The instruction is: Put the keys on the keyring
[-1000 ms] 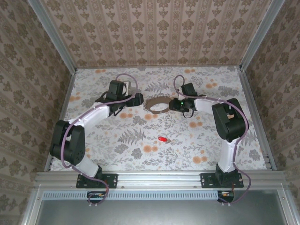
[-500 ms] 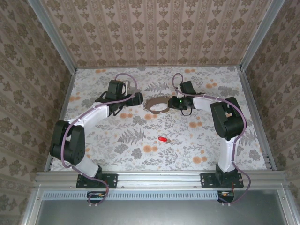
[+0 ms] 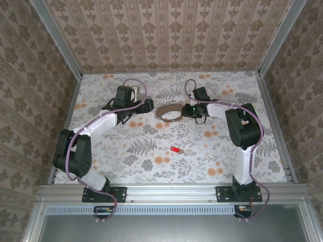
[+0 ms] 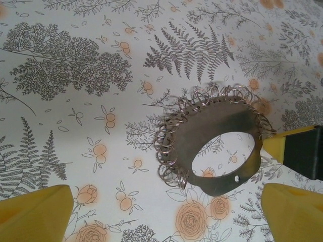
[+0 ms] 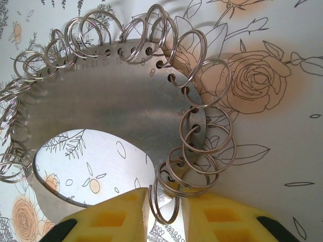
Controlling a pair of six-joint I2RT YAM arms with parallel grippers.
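Nothing is threaded yet, as far as I can judge. The red key (image 3: 175, 150) lies alone on the table (image 3: 126, 151), low of centre in the top view and well apart from both of my grippers. The keyring (image 3: 170, 112) sits above it in the frame, between my two wrists. It is a flat metal plate with an oval hole, its edge hung with many wire split rings.

My left gripper (image 3: 151, 107) hovers just left of the keyring with its yellow fingers (image 4: 35, 214) wide apart and nothing between them. My right gripper (image 5: 165, 212) is at the plate's right edge. Its pads (image 5: 116, 219) are close together with one split ring (image 5: 164, 199) in the narrow gap. I cannot tell whether they already bite on that ring.

What is left, I reckon, is nearly everything: securing the keyring, fetching the key and working it onto a ring.

The key is too small in the top view to show a hole or its shape. My right fingertips are in view low in the wrist frame, but the contact itself is unclear. The rings on the plate's left side are partly cropped.
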